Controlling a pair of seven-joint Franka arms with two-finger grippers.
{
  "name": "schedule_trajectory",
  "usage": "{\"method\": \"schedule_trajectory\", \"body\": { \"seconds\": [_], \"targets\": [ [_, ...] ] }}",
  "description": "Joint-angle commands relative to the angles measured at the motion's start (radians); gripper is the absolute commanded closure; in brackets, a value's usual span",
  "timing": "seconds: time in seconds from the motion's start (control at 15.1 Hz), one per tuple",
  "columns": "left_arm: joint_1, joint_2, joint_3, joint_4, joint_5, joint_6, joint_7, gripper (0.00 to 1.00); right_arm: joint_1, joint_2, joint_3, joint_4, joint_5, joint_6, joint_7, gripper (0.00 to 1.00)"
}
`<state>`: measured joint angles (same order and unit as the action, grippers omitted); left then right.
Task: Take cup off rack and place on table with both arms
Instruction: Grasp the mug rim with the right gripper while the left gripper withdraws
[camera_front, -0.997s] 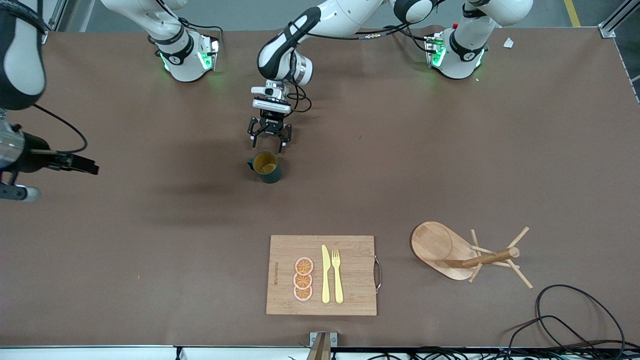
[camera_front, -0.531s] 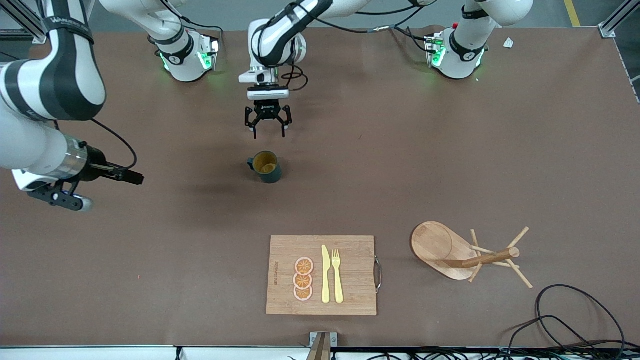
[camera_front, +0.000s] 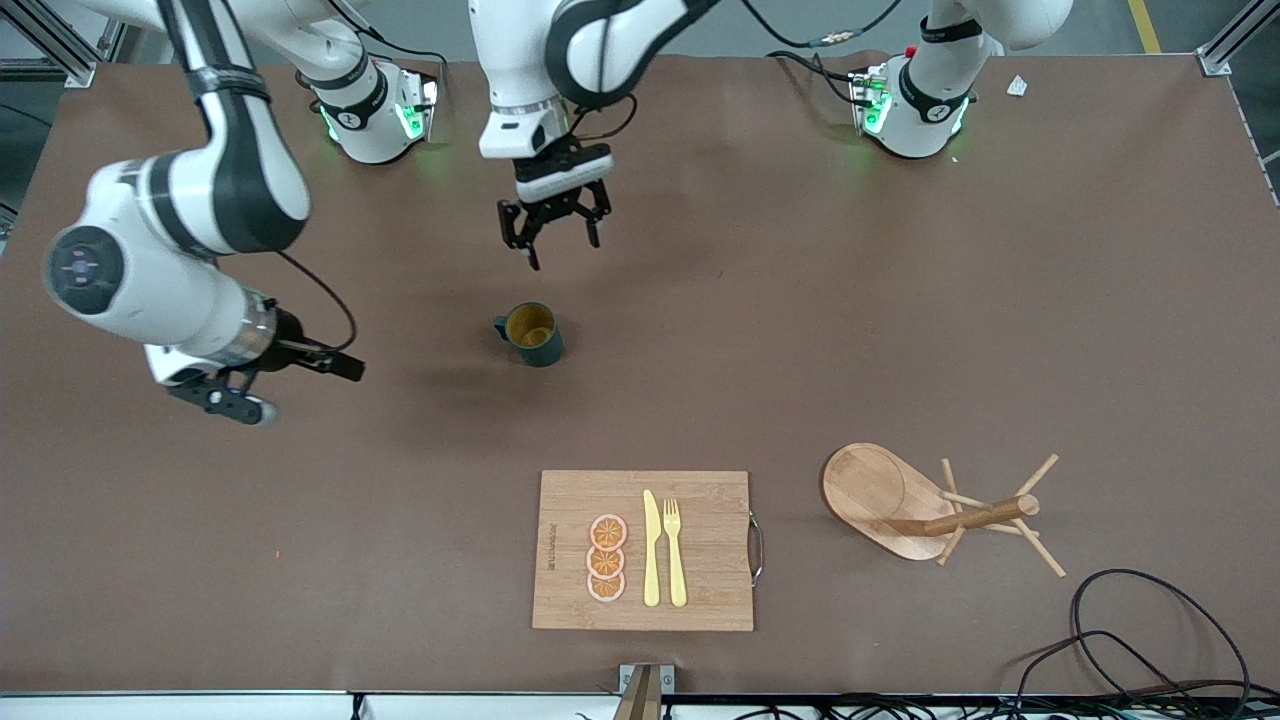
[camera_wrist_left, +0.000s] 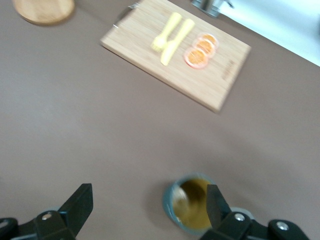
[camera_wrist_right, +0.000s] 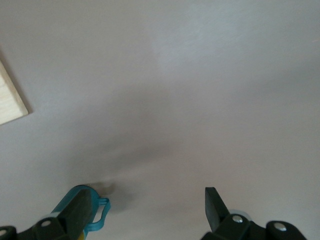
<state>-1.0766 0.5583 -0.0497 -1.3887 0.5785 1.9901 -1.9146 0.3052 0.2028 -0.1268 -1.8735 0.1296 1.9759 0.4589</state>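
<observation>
The dark teal cup (camera_front: 532, 333) stands upright on the brown table (camera_front: 900, 300), its yellowish inside showing. It also shows in the left wrist view (camera_wrist_left: 192, 205), and its handle shows in the right wrist view (camera_wrist_right: 106, 209). My left gripper (camera_front: 563, 250) is open and empty over the table beside the cup (camera_wrist_left: 149, 192). My right gripper (camera_front: 335, 366) is open and empty, over the table toward the right arm's end from the cup (camera_wrist_right: 147, 196). The wooden rack (camera_front: 870, 490) has bare pegs, and its post points up.
A bamboo cutting board (camera_front: 642, 550) with a yellow knife, a fork and three orange slices lies near the front edge; it also shows in the left wrist view (camera_wrist_left: 150, 55). Black cables (camera_front: 1150, 630) lie at the front corner by the rack.
My left gripper has drawn away from the cup toward the bases, still open. My right arm has swung in from the table's end toward the cup. The cup has not moved.
</observation>
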Motion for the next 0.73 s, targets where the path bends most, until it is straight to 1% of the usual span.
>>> {"method": "schedule_trajectory", "body": {
  "seconds": [0.0,0.13,0.33,0.4,0.53,0.66],
  "targets": [
    [0.125,-0.083,-0.012,-0.033,-0.115,-0.031,0.147,0.0,0.081,-0.033,-0.008,-0.117,0.013,0.105,0.058,0.0],
    [0.226,-0.115,-0.012,-0.032,-0.182,-0.033,0.256,0.0,0.141,-0.04,-0.008,-0.197,0.013,0.211,0.136,0.0],
    [0.361,-0.141,-0.013,-0.032,-0.19,-0.04,0.385,0.0,0.219,-0.036,-0.007,-0.28,0.013,0.355,0.153,0.0],
    [0.404,-0.143,-0.016,-0.029,-0.196,-0.04,0.446,0.0,0.239,-0.033,-0.007,-0.292,0.012,0.388,0.153,0.0],
    [0.483,-0.143,-0.012,-0.006,-0.277,-0.04,0.599,0.0,0.297,-0.017,-0.008,-0.296,0.012,0.438,0.152,0.0],
    [0.564,-0.164,-0.009,0.005,-0.33,-0.072,0.655,0.0,0.34,0.01,-0.008,-0.296,0.01,0.483,0.142,0.0]
  ]
}}
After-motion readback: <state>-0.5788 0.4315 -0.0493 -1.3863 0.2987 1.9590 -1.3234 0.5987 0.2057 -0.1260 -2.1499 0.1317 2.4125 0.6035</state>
